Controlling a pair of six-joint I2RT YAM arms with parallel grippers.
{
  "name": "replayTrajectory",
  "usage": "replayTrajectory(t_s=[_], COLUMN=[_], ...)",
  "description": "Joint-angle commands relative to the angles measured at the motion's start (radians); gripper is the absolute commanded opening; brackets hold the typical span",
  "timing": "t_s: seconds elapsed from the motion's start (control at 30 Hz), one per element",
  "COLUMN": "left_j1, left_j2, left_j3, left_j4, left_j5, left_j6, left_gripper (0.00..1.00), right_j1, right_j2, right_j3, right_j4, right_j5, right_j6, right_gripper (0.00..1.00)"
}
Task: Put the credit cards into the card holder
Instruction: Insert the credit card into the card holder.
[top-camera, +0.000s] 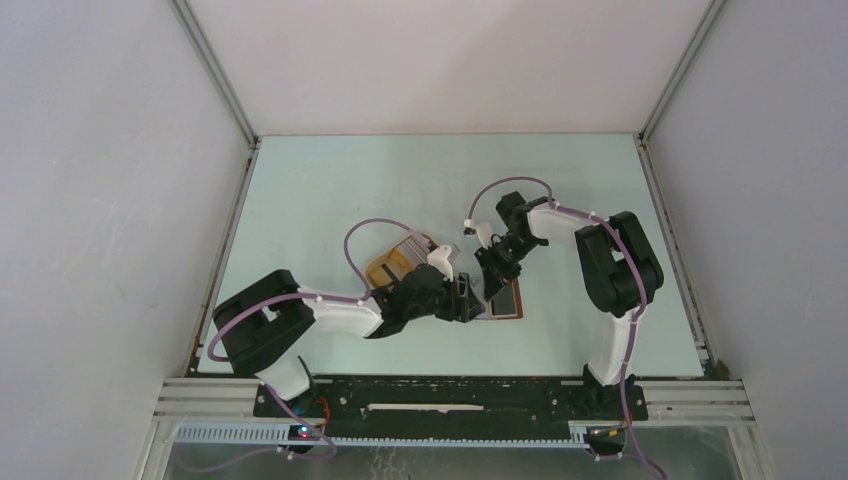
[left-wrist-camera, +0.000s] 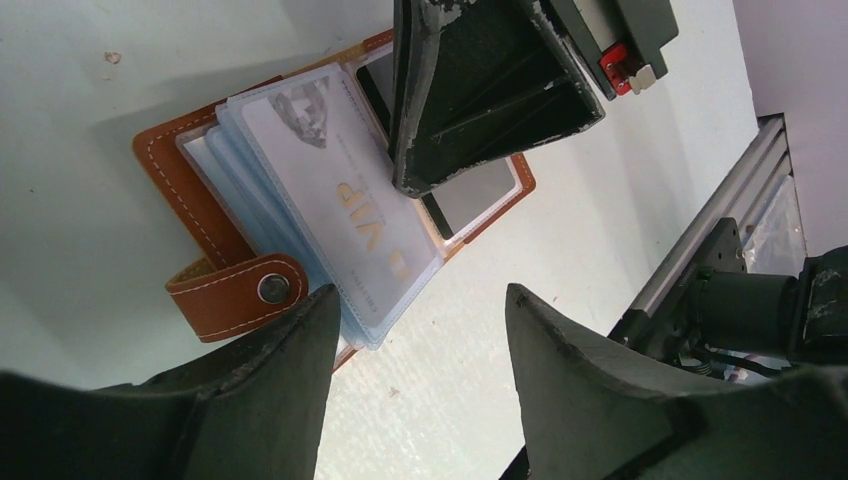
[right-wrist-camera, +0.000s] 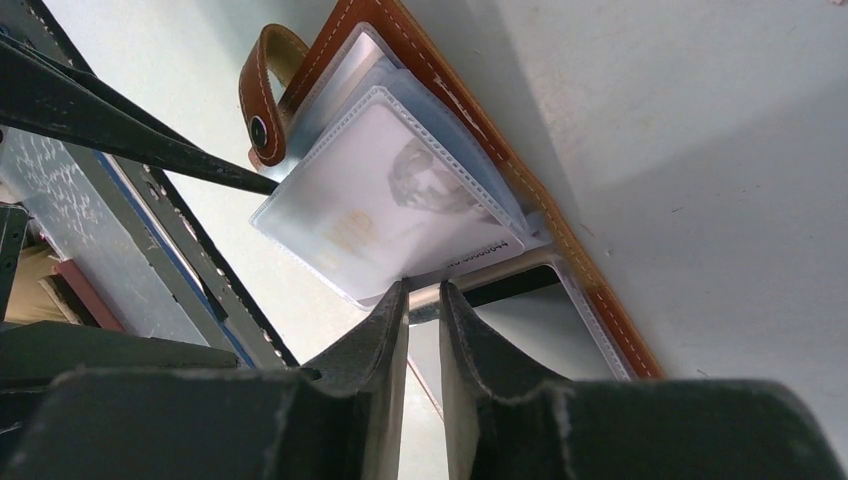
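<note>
Card holder (left-wrist-camera: 162, 165) lies open on table (top-camera: 330, 200), about mid-table, right of tan tray (top-camera: 372, 270) and nearer. Clear sleeves (left-wrist-camera: 215, 160) fanned out; top one holds white credit card (left-wrist-camera: 340, 190) marked VIP. Strap tab (left-wrist-camera: 235, 292) sticks out at side. Left gripper (left-wrist-camera: 420, 300) hangs over sleeve edge beside tab, jaws well apart, nothing clamped. Right gripper (right-wrist-camera: 422, 295) has jaws nearly together, tips at card's edge; possibly pinching it, cannot tell.
</note>
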Motion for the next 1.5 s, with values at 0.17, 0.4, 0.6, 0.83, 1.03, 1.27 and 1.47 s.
replayTrajectory(t_s=[0.17,0.4,0.6,0.83,1.03,1.27,1.47], left_j1=[0.001,0.003,0.004,0.014,0.047,0.072,0.076], left_j2=[-0.029,-0.022,-0.016,-0.011,0.018,0.028,0.058], left_j3=[0.007,0.019,0.032,0.043,0.041,0.03,0.038], left_j4=[0.062,0.064,0.064,0.056,0.081,0.095,0.1], left_j5=[0.032,0.04,0.055,0.053,0.057,0.033,0.042], left_j6=[0.004,0.017,0.027,0.038,0.011,0.007,0.004], left_gripper=[0.66,0.66,0.66,0.67,0.69,0.7,0.71], right_j1=[-0.008,-0.017,-0.03,-0.036,-0.04,-0.042,-0.042], right_j2=[-0.056,-0.106,-0.118,-0.128,-0.078,-0.008,0.029], right_j3=[0.026,0.031,0.031,0.031,0.031,0.031,0.037], right_j4=[-0.022,-0.038,-0.042,-0.039,-0.019,0.003,0.003], right_j5=[-0.039,-0.068,-0.08,-0.081,-0.084,-0.07,-0.041], right_j6=[-0.032,-0.04,-0.04,-0.039,0.001,0.045,0.061], right_gripper=[0.28,0.35,0.38,0.38,0.32,0.21,0.18])
